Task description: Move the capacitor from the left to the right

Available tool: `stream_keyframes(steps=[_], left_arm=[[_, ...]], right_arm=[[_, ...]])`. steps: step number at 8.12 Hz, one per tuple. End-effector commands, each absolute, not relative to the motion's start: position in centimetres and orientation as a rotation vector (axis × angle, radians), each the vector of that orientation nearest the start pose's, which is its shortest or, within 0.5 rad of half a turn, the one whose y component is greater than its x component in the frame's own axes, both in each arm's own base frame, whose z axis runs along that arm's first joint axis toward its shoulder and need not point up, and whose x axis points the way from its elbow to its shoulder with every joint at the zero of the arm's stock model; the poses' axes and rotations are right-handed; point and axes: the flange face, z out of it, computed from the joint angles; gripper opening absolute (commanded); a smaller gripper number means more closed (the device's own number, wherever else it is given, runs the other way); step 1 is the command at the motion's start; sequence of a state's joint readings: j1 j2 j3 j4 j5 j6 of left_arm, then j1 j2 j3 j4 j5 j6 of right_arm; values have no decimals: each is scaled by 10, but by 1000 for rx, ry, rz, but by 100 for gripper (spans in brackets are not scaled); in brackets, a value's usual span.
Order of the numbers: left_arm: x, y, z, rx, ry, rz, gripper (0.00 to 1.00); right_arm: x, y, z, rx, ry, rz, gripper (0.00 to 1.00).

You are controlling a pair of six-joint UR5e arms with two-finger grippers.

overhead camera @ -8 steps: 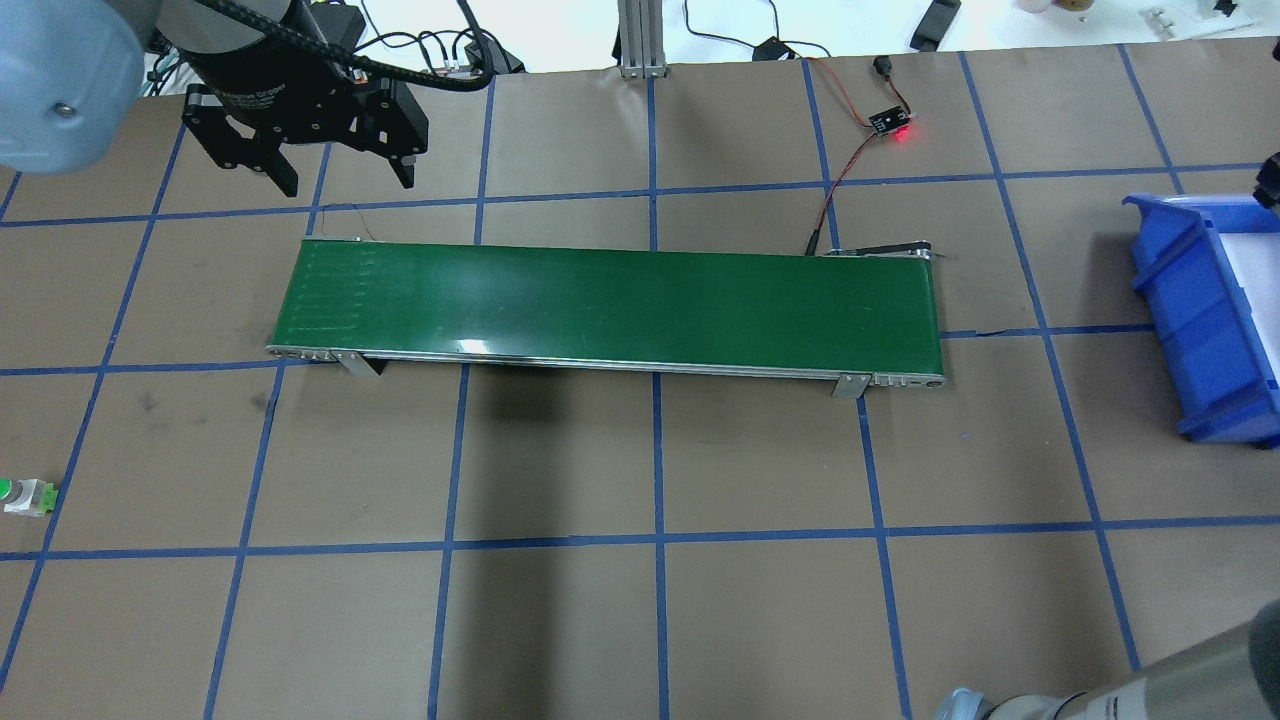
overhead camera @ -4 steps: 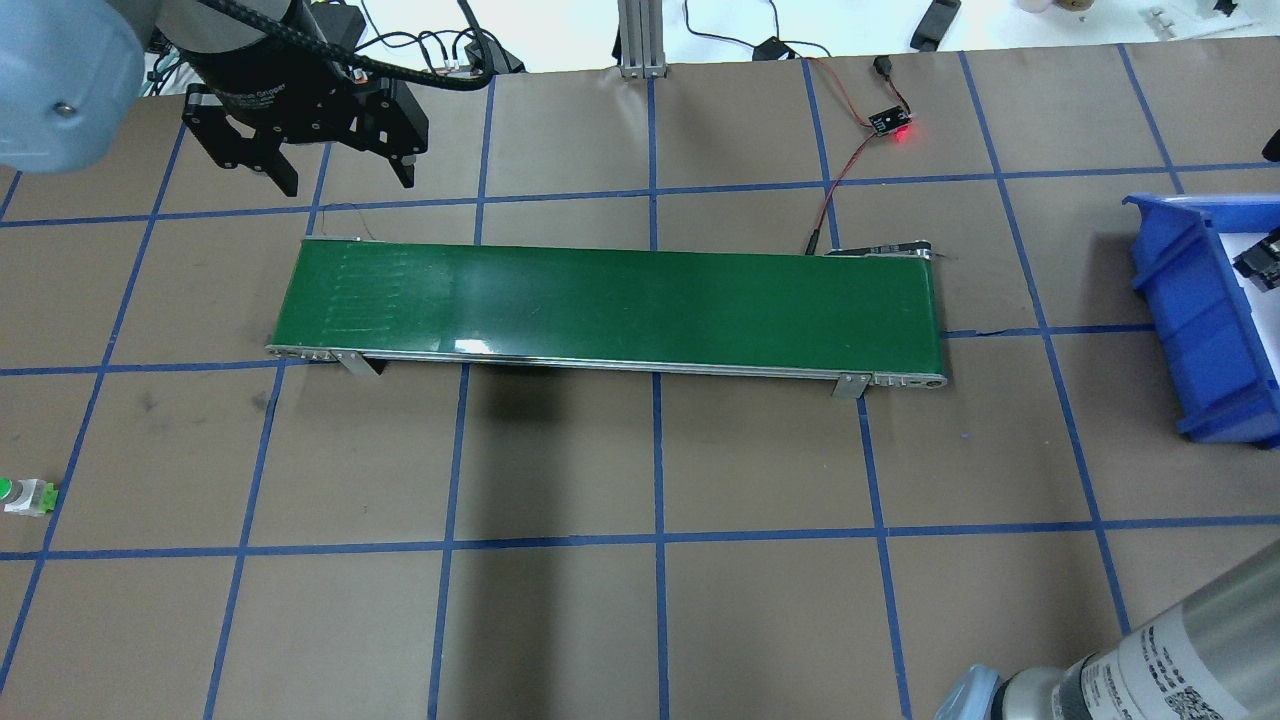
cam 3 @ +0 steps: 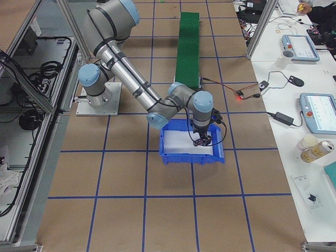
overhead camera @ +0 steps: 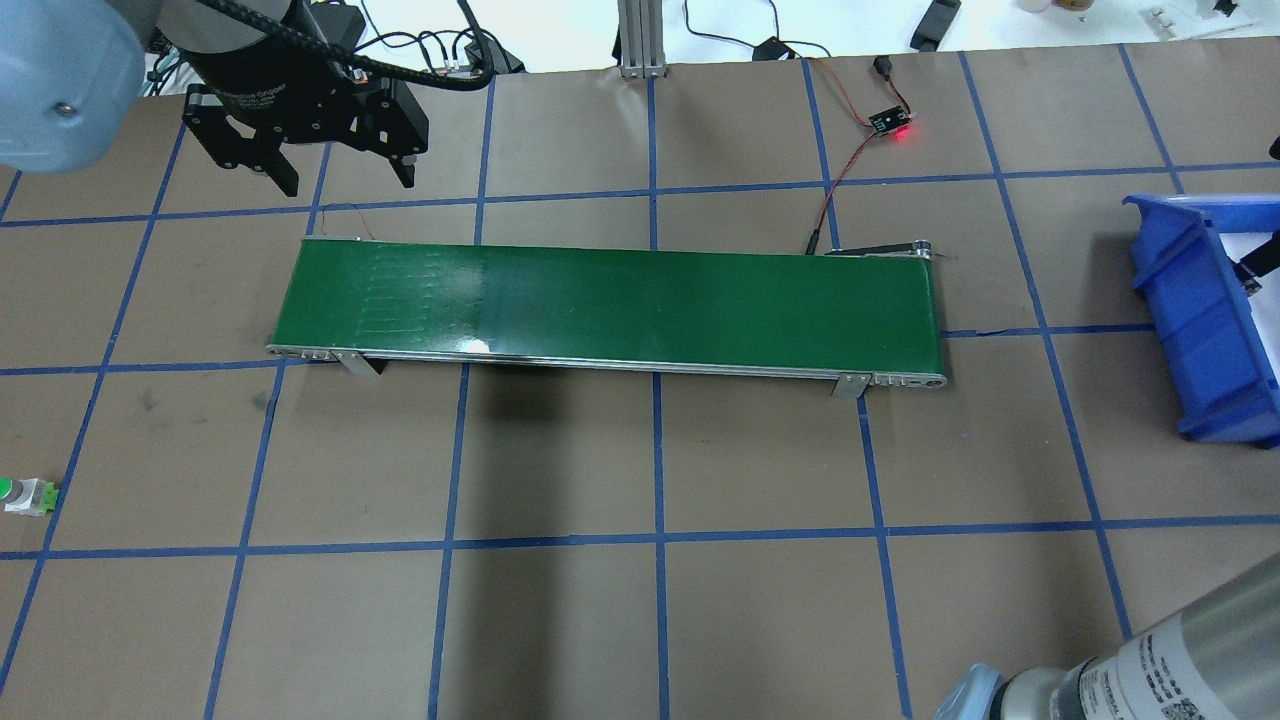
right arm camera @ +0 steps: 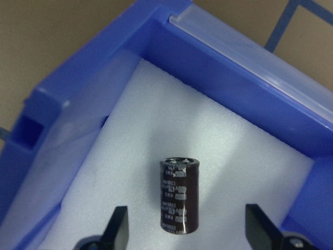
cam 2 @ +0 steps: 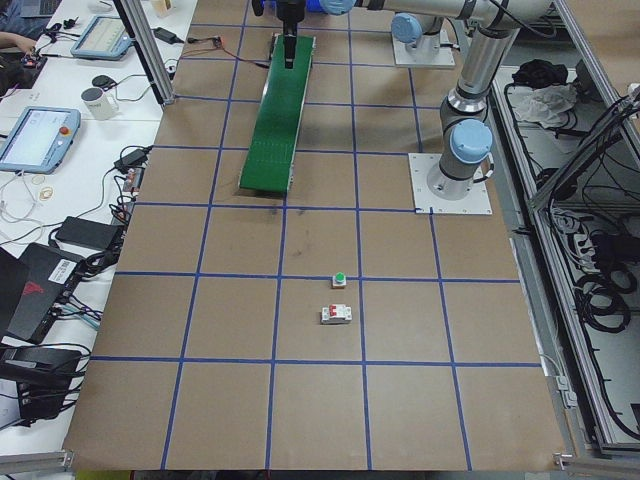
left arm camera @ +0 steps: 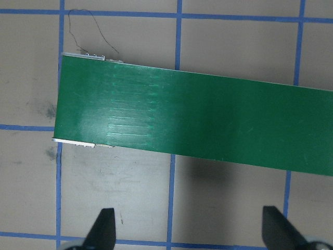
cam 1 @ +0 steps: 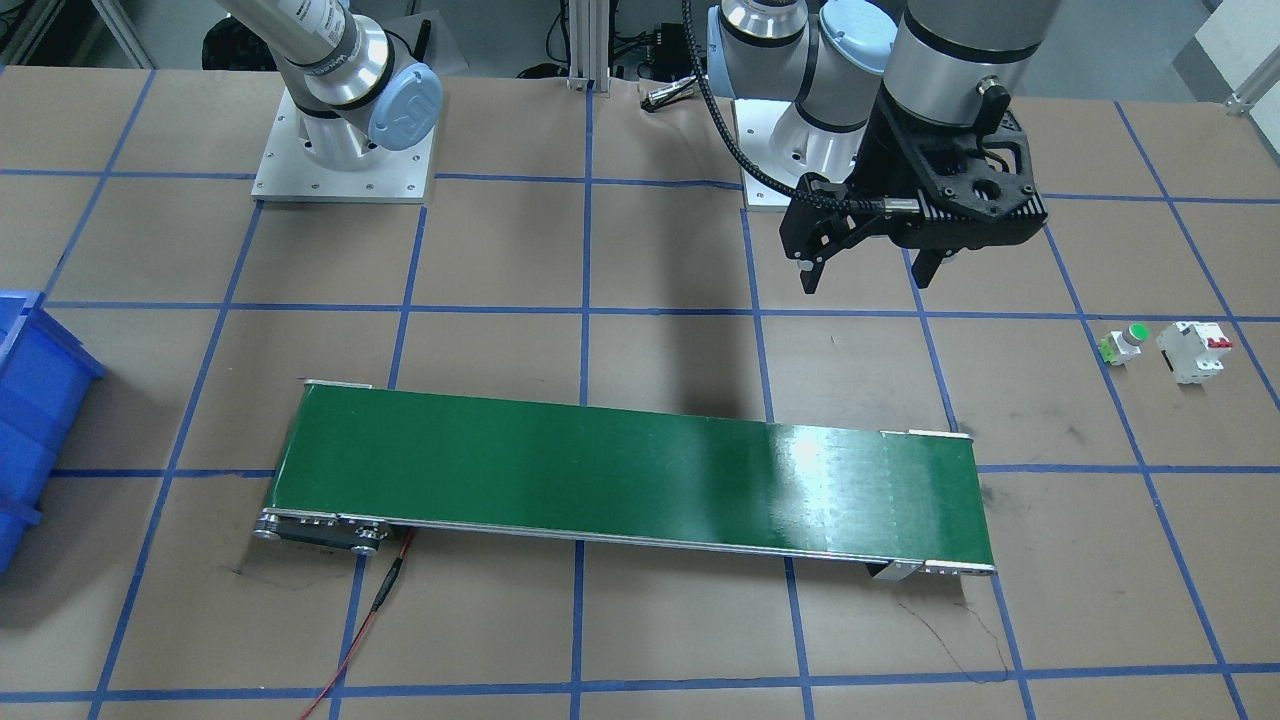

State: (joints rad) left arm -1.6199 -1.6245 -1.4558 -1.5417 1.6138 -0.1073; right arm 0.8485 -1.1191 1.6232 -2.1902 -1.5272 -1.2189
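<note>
The capacitor (right arm camera: pixel 180 195), a stubby dark brown cylinder with pale print, rests on the white foam inside the blue bin (right arm camera: pixel 229 88). My right gripper (right arm camera: pixel 185 208) is open over the bin, one finger on each side of the capacitor and apart from it. It also shows in the exterior right view (cam 3: pixel 199 140). My left gripper (overhead camera: pixel 345 182) is open and empty, hovering past the far left corner of the green conveyor belt (overhead camera: pixel 610 305). It also shows in the front-facing view (cam 1: pixel 865 282) and the left wrist view (left arm camera: pixel 190 229).
The blue bin (overhead camera: pixel 1190 310) stands at the overhead view's right edge. A green-topped push button (cam 1: pixel 1125 343) and a white circuit breaker (cam 1: pixel 1193 350) lie on the robot's left. A sensor board with a red light (overhead camera: pixel 890 122) and wires sits behind the belt.
My right gripper came down from above the bin into it. The right arm's forearm rose into the bottom right. The left gripper stayed still.
</note>
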Motion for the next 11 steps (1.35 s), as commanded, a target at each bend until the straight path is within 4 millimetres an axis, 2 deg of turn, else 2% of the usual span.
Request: stream_keyframes(steps=[1,2,3,5,7,8,9,11], left_arm=[[-155,-516,521,-91,3101,-145,100],[-155,-516,521,-93,3101,-145,100],[-154,-516,521,-93,3101,-145,100],[-154,-516,521,-93,3101,-145,100],[-154,-515,522,-93,3101,-148,100],[-154,-516,521,-93,3101,-145,100],[-154,-516,521,-93,3101,-145,100],[-154,-516,521,-93,3101,-145,100]], right_arm=[[-286,-563,352,-844,3134,-232,100],[-257,-554,390,-882,3124,-238,100],[-214,-546,420,-894,3102,-208,100],[-122,-533,460,-656,3111,-172,100],[-27,-524,482,-696,3093,-156,100],[20,-512,496,-588,3105,-165,100],[65,-502,500,-519,3108,-153,100],[145,-480,509,-478,3133,-168,100]])
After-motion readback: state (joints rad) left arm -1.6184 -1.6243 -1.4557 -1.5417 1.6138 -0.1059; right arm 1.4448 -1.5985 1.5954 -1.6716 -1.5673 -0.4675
